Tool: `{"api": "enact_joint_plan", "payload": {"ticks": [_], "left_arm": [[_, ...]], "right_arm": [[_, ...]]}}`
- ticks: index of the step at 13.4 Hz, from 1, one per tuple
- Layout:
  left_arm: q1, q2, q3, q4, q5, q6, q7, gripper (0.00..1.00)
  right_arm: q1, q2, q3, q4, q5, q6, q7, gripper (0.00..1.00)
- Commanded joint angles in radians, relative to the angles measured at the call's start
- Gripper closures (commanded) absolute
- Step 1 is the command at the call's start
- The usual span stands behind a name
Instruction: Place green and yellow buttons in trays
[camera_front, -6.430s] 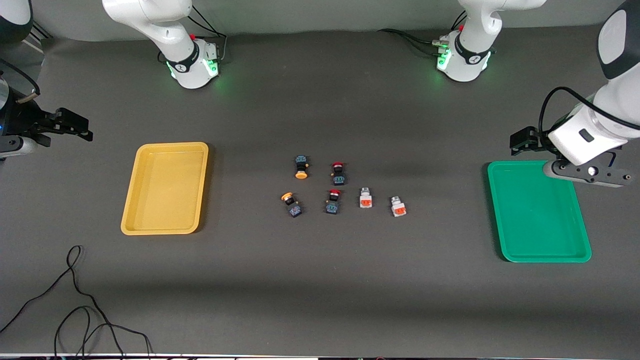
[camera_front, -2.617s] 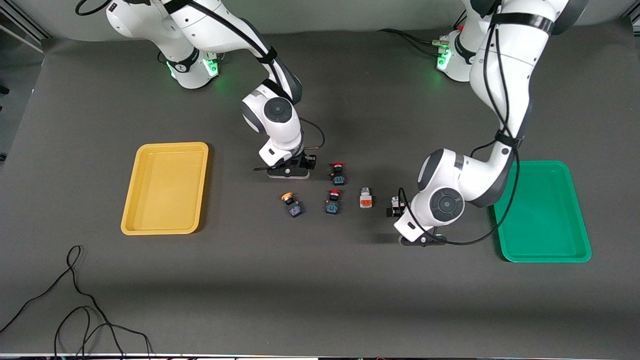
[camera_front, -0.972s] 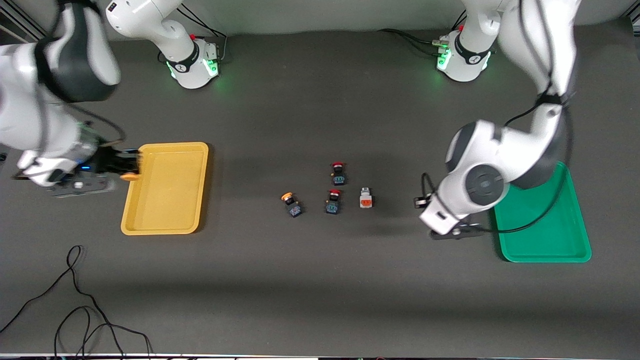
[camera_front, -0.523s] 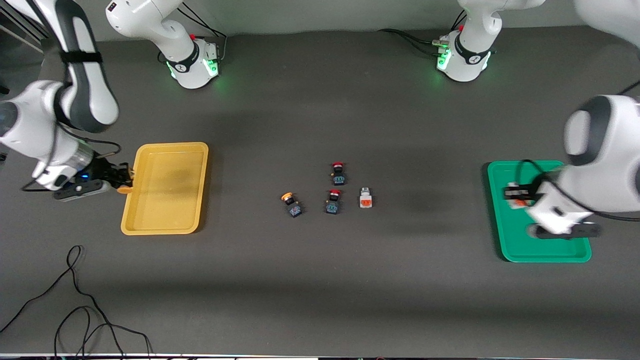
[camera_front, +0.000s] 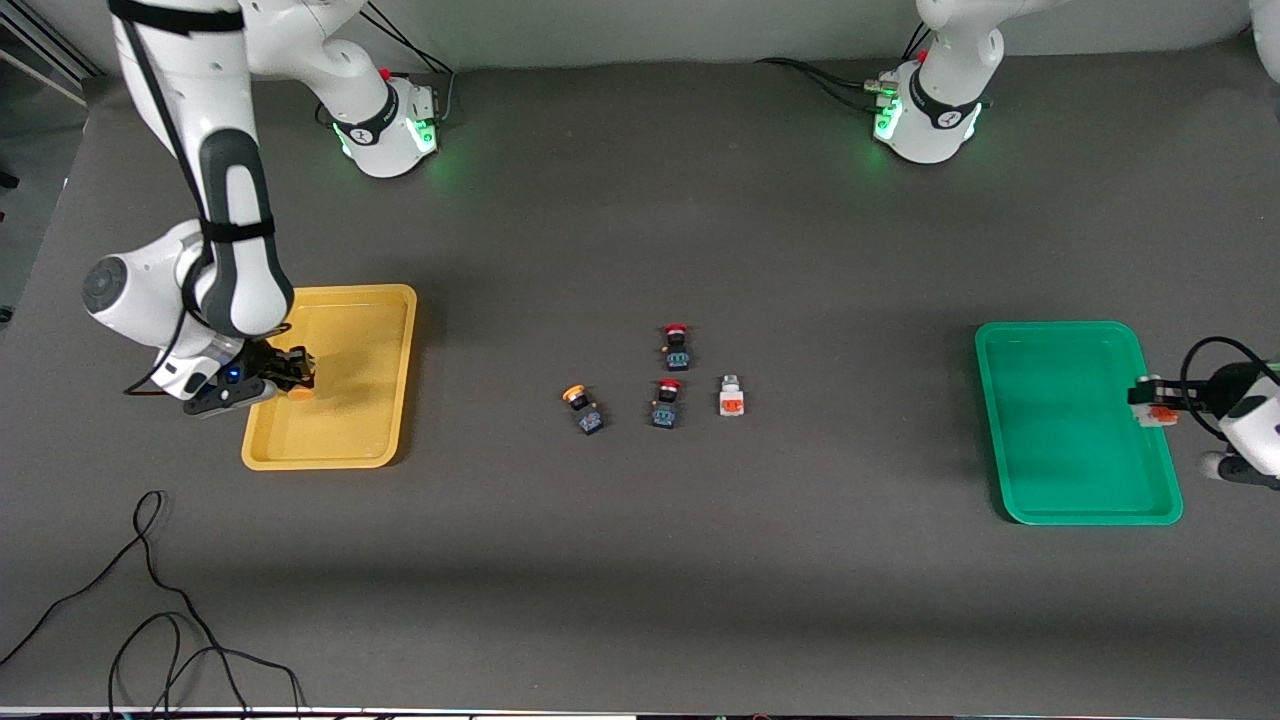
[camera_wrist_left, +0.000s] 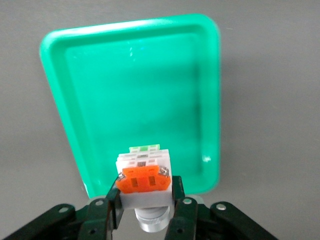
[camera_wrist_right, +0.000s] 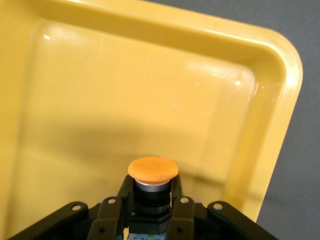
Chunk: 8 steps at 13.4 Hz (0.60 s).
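My right gripper (camera_front: 293, 384) is shut on a black-bodied button with an orange-yellow cap (camera_front: 297, 392) and holds it over the yellow tray (camera_front: 350, 330). The right wrist view shows the cap (camera_wrist_right: 152, 169) between the fingers (camera_wrist_right: 176, 187), above the tray floor (camera_wrist_right: 125, 100). My left gripper (camera_front: 1155, 410) is shut on a white-grey block with an orange face (camera_front: 1160, 415), over the green tray's (camera_front: 1060, 420) rim at the left arm's end. The left wrist view shows that block (camera_wrist_left: 144, 179) over the tray (camera_wrist_left: 135, 95). A second orange-yellow button (camera_front: 579, 406) and a second white-grey block (camera_front: 731, 397) lie mid-table.
Two red-capped black buttons (camera_front: 676, 345) (camera_front: 667, 402) lie between the loose orange-yellow button and the white-grey block. A black cable (camera_front: 150, 610) loops on the table near the front camera at the right arm's end. Both trays hold nothing on their floors.
My right gripper has moved from the yellow tray's outer rim to over its floor. My left gripper has swept across the green tray to its rim at the left arm's end. Both still hold their buttons.
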Motion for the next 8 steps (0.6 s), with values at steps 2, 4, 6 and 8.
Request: {"api": "enact_joint_plan", "payload": {"ticks": [2, 4, 6, 8], "left_arm": [[0.032, -0.01, -0.014, -0.248, 0.056, 0.338, 0.016, 1.0], [0.046, 0.011, -0.012, -0.325, 0.058, 0.502, 0.018, 1.0], [0.063, 0.046, -0.011, -0.333, 0.065, 0.56, 0.027, 1.0], [0.073, 0.072, -0.007, -0.334, 0.081, 0.607, 0.044, 1.0]], "right_arm": [[0.002, 0.01, -0.007, 0.046, 0.043, -0.023, -0.022, 0.0], [0.002, 0.007, -0.022, 0.089, 0.032, -0.125, -0.02, 0.0], [0.025, 0.007, -0.083, 0.158, -0.033, -0.223, 0.026, 0.0], [0.047, 0.004, -0.124, 0.314, -0.217, -0.393, 0.25, 0.0]]}}
